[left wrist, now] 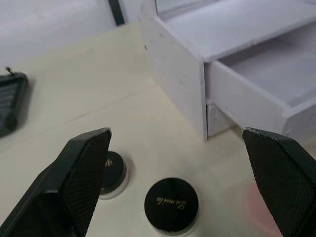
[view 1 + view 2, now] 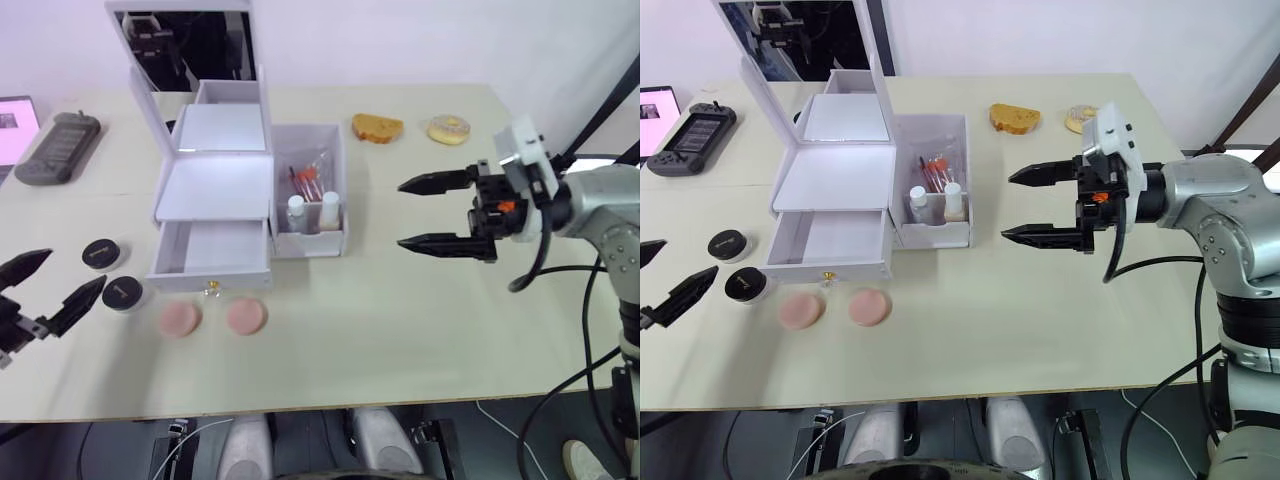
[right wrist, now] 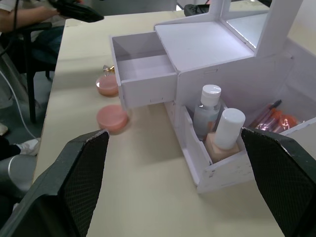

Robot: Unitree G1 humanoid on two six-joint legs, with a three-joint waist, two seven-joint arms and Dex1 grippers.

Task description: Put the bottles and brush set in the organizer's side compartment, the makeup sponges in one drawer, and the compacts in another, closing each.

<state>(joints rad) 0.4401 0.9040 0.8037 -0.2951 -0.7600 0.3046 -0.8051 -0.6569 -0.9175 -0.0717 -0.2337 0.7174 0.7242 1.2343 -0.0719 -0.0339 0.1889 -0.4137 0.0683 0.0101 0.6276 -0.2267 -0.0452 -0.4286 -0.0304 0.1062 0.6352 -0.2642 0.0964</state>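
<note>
The white organizer (image 2: 212, 190) stands mid-table with its mirror lid up and its lower drawer (image 2: 212, 247) pulled out, empty. Its side compartment (image 2: 310, 190) holds two bottles (image 2: 312, 212) and the bagged brush set (image 2: 307, 177). Two pink makeup sponges (image 2: 181, 319) (image 2: 245, 315) lie in front of the drawer. Two black compacts (image 2: 100, 253) (image 2: 122, 292) sit to its left. My left gripper (image 2: 38, 290) hovers open just left of the compacts. My right gripper (image 2: 425, 212) is open, pointing at the compartment from the right.
A grey game controller (image 2: 58, 147) and a tablet (image 2: 14, 122) lie at the far left. A piece of toast (image 2: 377, 127) and a doughnut (image 2: 449, 129) sit at the back right. A seated person (image 3: 19, 19) shows beyond the table in the right wrist view.
</note>
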